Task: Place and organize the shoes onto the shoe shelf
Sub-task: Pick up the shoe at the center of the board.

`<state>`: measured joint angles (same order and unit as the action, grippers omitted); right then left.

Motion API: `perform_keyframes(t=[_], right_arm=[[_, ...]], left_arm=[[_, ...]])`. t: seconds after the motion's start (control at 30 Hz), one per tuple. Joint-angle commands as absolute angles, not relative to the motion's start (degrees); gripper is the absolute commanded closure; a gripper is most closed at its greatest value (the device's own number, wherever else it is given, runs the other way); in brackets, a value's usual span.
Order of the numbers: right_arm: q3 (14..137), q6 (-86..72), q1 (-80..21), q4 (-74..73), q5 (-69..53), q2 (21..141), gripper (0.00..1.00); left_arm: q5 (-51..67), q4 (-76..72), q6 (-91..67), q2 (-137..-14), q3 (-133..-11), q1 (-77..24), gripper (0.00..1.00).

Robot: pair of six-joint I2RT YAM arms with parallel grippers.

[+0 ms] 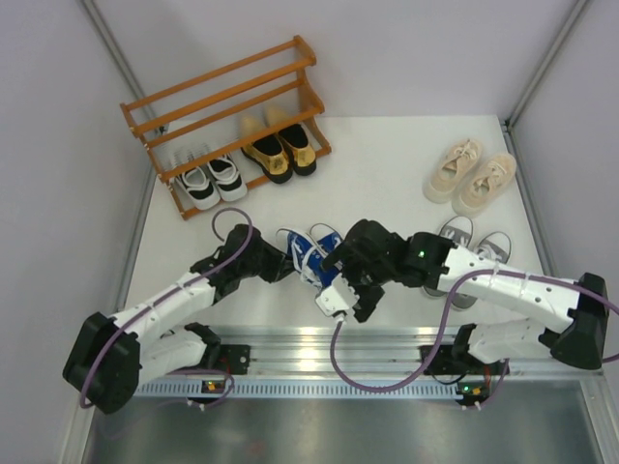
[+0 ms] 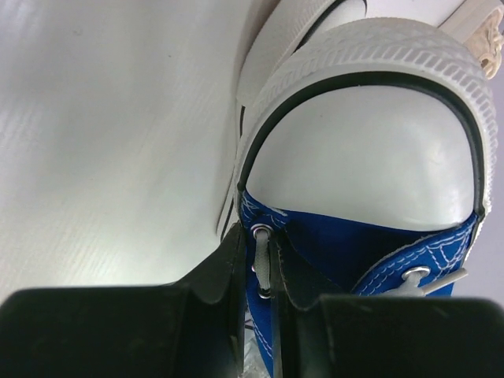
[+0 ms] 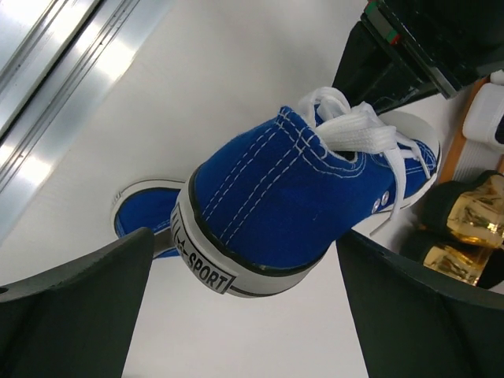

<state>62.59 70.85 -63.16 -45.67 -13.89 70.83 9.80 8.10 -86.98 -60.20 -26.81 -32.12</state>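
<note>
Blue canvas stitched in white covers the sneaker (image 2: pixel 354 260), which has a smooth white rubber toe cap with a ribbed bumper. It lies mid-table near the arm bases, beside its mate (image 3: pixel 138 214). The left gripper (image 2: pixel 258 264) is almost closed, pinching the canvas edge at a metal eyelet. The right gripper (image 3: pixel 244 244) gapes wide around the heel. I cannot tell whether it touches. The slatted wooden shoe shelf (image 1: pixel 227 92) stands far left.

Overhead camera looks down; wrist cameras closely share blue sneakers (image 3: pixel 291 197).
</note>
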Motion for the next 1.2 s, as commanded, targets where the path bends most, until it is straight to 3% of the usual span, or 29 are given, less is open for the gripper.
perform_keyframes(t=[0.0,0.73,0.8,0.9,0.93,1.17], right_arm=[[64.3,75.6,-65.8,-45.4,-12.8,70.0,0.01],[70.0,80.3,-71.3,-48.4,-9.5,70.4,0.03],[70.4,80.2,-71.7,-48.8,-10.1,70.8,0.08],[70.1,79.2,-72.4,-48.0,-10.5,70.8,0.30],[70.1,78.5,-72.4,-47.6,-10.6,70.7,0.42],[70.0,73.2,-72.3,-44.6,-11.0,69.7,0.73]], left_arm=[[16.3,5.3,-88.0,-60.6,-32.1,-32.3,1.00],[28.2,20.1,-78.4,-68.3,-43.9,-31.6,1.00],[28.6,20.7,-77.6,-68.7,-44.3,-31.6,1.00],[28.9,20.7,-77.3,-68.6,-44.7,-31.6,1.00],[28.8,20.7,-77.3,-68.6,-44.7,-31.6,1.00],[28.4,20.7,-77.6,-66.7,-44.5,-31.6,1.00]])
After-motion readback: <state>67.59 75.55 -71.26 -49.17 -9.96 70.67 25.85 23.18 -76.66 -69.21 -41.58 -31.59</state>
